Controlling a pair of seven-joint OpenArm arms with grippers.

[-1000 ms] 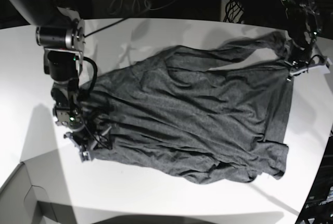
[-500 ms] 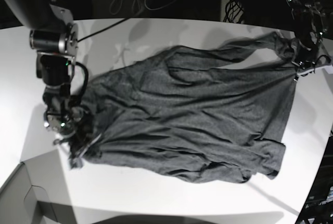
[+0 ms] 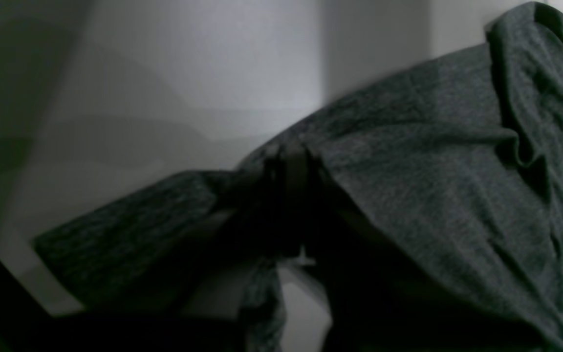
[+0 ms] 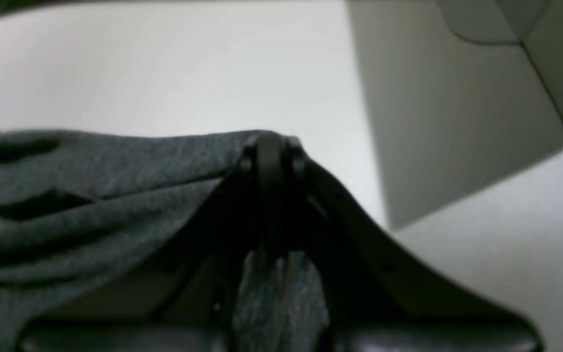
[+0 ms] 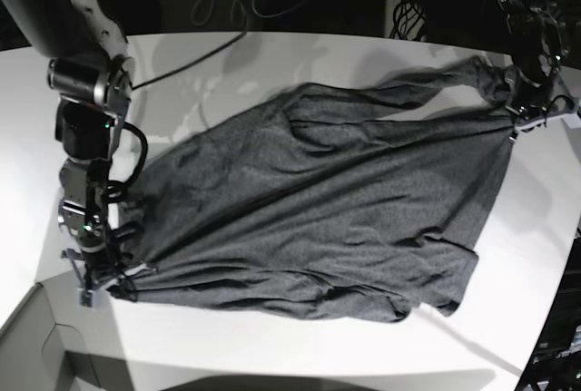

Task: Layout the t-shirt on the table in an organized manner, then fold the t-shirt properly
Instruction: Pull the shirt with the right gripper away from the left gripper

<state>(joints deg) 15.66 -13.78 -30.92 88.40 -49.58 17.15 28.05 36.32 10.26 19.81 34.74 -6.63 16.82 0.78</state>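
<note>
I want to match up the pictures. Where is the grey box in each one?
Base view: the box sits in the bottom left corner, beside the right gripper.
Right wrist view: the box fills the upper right, past the jaws shut on the t-shirt.
Left wrist view: not in it.
Shared landmark: the t-shirt on the white table.

The t-shirt lies spread across the surface, stretched between my two arms. A box corner sits at the near left of the base view, just beside my right jaws.
</note>
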